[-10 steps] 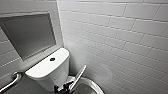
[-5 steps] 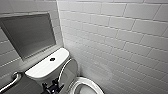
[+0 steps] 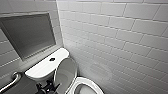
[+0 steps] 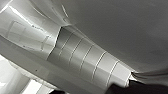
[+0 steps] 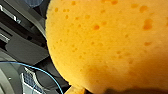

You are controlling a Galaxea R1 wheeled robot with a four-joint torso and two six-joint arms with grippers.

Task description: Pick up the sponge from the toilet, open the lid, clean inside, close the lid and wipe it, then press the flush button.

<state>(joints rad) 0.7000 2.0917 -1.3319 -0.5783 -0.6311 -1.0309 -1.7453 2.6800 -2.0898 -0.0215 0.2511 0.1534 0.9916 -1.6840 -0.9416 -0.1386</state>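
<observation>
Right gripper: the sponge [image 5: 110, 42] is being held clamped, as judged from the right wrist view, where the orange pad is hanging close to the camera over the robot's own dark parts and a blue cable, with nothing under it.
Left gripper [image 3: 46, 87]: it is being shown as a dark shape at the lower left edge of the raised lid [image 3: 65, 73]; whether it is open or closed cannot be told, nor whether it is touching the lid or only just beside it.
Sponge, place: it is being carried clear of the toilet [image 3: 47, 66], resting neither on the tank nor on the lid.
Lid, pose: it is being kept up and tilted between the tank and the bowl rim [image 3: 87, 83], with its long axis running from the hinge end upward and its inner face turned toward the bowl.
Deciding relation: the bowl opening is lying on the far side of the lid from the left gripper, toward the tiled wall [image 3: 120, 37]. The arm carrying the sponge is judged the one to be brought in from that side.
Flush button [image 3: 52, 59]: it is sitting in the middle of the tank top, well apart from both the sponge and the left gripper.
Counts: one sponge, one toilet, one lid, one flush button.
Surroundings: one grab bar [image 3: 11, 81] is being seen beside the tank, and one dark recessed panel [image 3: 27, 35] above it.
</observation>
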